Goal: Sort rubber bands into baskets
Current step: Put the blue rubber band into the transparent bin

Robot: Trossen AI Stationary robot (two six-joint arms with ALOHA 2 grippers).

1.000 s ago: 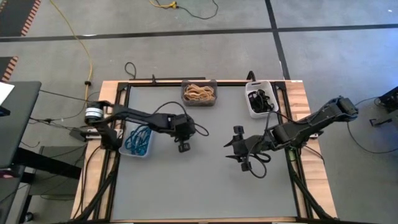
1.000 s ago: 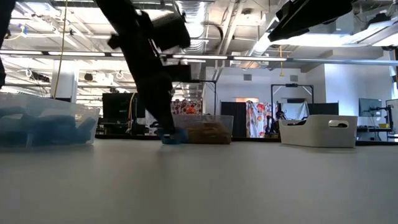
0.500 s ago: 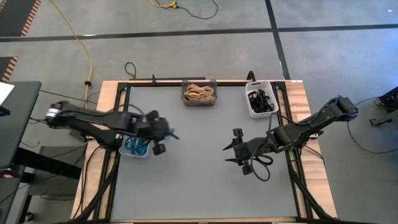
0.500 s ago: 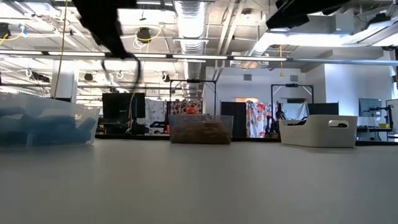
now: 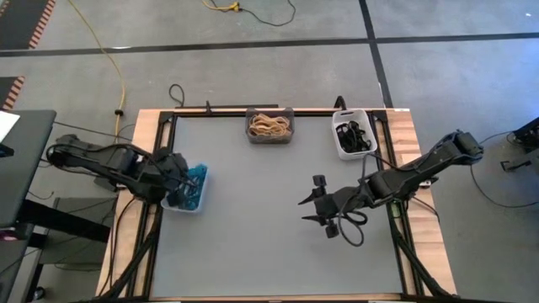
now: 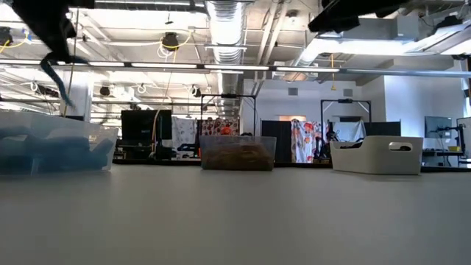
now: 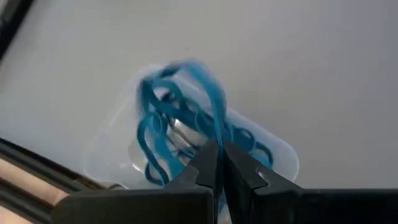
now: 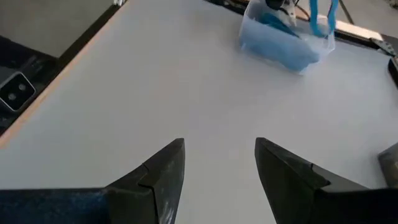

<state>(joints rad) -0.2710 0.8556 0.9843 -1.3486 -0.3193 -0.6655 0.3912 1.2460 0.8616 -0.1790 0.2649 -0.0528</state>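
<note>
Overhead, pipework above grey table [image 6: 243,213]

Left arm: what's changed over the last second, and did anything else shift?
The left gripper swung from mid-table toward the table's left edge and now hangs over the clear basket, shut on a blue rubber band dangling above the blue bands inside. The right gripper, open above bare table, barely moved. The dark grey basket and white basket stayed put.

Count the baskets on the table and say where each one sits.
3. The clear basket sits at the table's left edge, the dark grey basket at the middle of the far edge, and the white basket near the far right corner.
</note>
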